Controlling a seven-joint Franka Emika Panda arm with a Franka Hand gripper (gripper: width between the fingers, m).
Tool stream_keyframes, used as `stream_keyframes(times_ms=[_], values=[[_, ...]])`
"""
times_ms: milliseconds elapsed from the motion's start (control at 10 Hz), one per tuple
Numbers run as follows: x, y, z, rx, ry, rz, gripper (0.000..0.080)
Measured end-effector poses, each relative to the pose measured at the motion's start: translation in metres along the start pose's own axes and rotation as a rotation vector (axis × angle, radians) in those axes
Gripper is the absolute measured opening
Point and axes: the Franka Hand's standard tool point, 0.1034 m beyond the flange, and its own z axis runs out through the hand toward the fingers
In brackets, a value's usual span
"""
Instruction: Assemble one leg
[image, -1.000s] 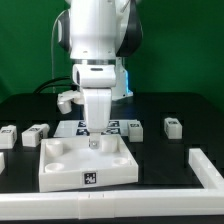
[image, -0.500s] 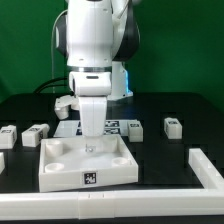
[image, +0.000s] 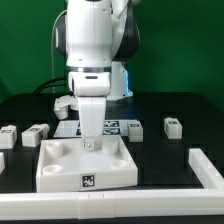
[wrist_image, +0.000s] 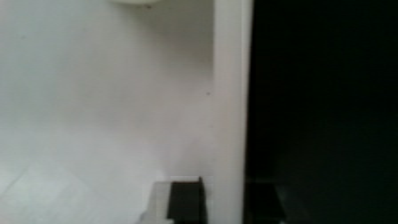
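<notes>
The large white square piece (image: 62, 168) with round corner sockets lies at the table's middle, with a tag on its front face. My gripper (image: 92, 141) reaches straight down onto the middle of its far wall. In the wrist view the gripper (wrist_image: 226, 200) straddles that wall's edge (wrist_image: 228, 100), with one dark finger (wrist_image: 185, 200) on the white side and the other lost in the dark side. It looks shut on the wall. Small tagged legs lie loose: two at the exterior view's left (image: 36, 133) (image: 8, 133) and two at its right (image: 172, 127).
The marker board (image: 118, 127) lies behind the square piece, partly hidden by the arm. A white L-shaped fence runs along the front (image: 100, 206) and up the exterior view's right (image: 207, 167). Another small white block shows at the left edge (image: 2, 160).
The arm and the square piece have shifted slightly towards the exterior view's left since one second ago. The square piece has moved slightly that way in the last half second.
</notes>
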Motion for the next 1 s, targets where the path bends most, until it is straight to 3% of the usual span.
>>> stream_keyframes(times_ms=[100, 700, 800, 1000], values=[[0.0, 0.0, 0.0, 0.0, 0.0, -0.001, 0.006], [0.0, 0.0, 0.0, 0.001, 0.0, -0.001, 0.006], [0.004, 0.001, -0.001, -0.001, 0.002, 0.018, 0.006], [0.032, 0.011, -0.004, -0.013, 0.007, 0.054, 0.006]])
